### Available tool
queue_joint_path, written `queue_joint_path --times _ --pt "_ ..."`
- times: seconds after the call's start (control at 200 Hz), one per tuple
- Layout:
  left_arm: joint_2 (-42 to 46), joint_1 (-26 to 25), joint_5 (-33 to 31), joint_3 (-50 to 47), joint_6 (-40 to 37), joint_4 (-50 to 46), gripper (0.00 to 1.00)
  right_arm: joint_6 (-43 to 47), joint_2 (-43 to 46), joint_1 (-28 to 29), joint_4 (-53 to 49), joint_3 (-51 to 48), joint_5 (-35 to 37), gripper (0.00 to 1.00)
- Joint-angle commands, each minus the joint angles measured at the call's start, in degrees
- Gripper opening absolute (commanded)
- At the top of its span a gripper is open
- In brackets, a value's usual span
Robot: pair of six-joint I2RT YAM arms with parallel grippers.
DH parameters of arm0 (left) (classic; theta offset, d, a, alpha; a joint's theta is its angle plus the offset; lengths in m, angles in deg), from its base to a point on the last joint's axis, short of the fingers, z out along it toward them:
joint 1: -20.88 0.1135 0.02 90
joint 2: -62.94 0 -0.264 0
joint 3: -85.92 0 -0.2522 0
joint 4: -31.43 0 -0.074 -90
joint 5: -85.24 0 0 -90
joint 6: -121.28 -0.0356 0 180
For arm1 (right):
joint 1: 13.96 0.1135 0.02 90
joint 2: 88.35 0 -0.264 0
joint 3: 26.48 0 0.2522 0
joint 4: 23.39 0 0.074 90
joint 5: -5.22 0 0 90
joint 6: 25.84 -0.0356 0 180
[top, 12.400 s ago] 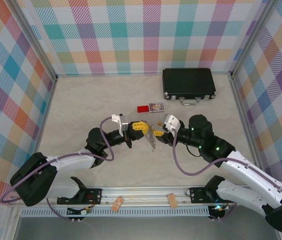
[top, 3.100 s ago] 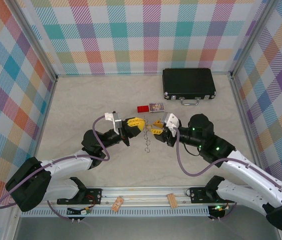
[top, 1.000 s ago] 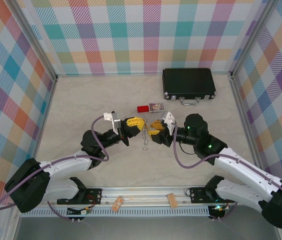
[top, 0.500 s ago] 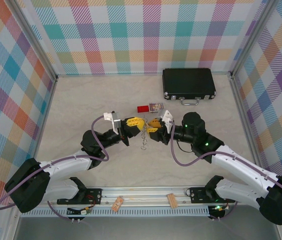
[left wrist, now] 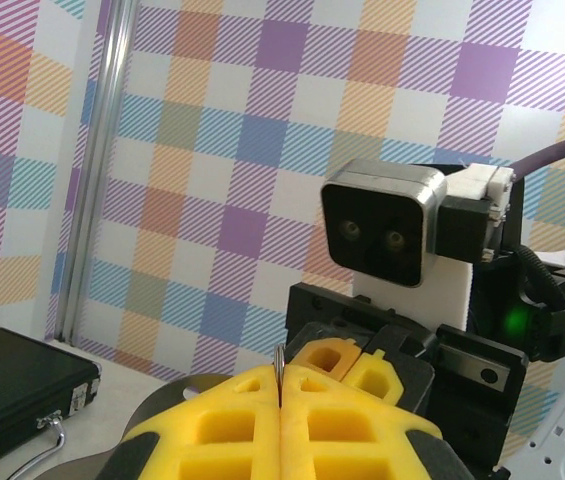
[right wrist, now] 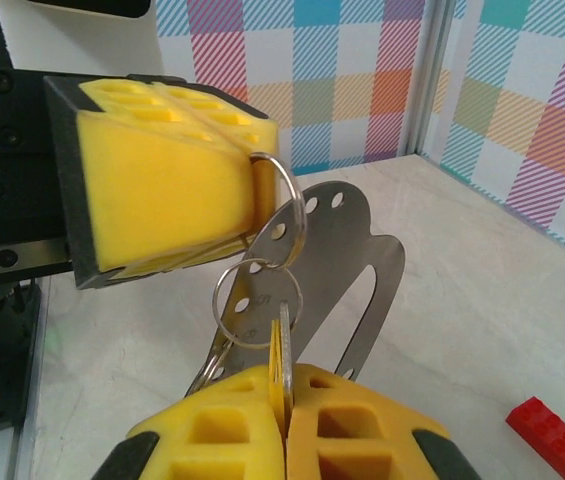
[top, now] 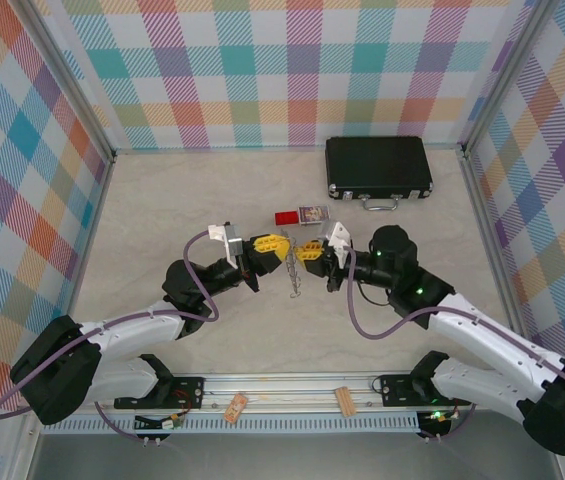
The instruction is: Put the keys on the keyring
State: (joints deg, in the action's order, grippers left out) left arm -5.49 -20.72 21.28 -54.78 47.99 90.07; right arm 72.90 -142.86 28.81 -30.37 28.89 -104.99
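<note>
Right wrist view: I am watching my right gripper (right wrist: pixel 284 388), part-open a second ago, now pinching the key (right wrist: pixel 278 345) just right of the keyring (right wrist: pixel 362 270) hanging from my clamped left gripper (right wrist: pixel 252 185), readying threading.

In the right wrist view, your key (right wrist: pixel 280 345) is mostly buried between the pads of the right gripper (right wrist: pixel 284 385). You get just a thin yellow-and-silver edge, so head and blade can't be told apart. The keyring (right wrist: pixel 362 255) loses its upper end behind the pads of the left gripper (right wrist: pixel 252 190), and the red block (right wrist: pixel 557 432) is cut by the bottom edge. From above, the hanging metal (top: pixel 295 268) is too small to sort out. In the left wrist view, the black case (left wrist: pixel 12 385) runs off the left edge.
</note>
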Motion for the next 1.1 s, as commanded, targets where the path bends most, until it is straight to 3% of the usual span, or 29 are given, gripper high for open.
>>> queue_joint_path --times 0.0,0.36,1.095 --pt "-0.5 -0.4 1.4 0.9 0.2 3.4 0.00 2.7 1.5 -0.2 -2.8 3.0 0.0 0.00" --pt "-0.9 -0.3 2.6 1.0 0.6 3.4 0.00 3.5 0.7 -0.2 -5.0 5.4 -1.3 0.00" --pt "0.3 -0.4 3.4 -0.1 -0.6 2.0 0.00 9.7 3.4 -0.7 -12.9 9.0 4.8 0.00"
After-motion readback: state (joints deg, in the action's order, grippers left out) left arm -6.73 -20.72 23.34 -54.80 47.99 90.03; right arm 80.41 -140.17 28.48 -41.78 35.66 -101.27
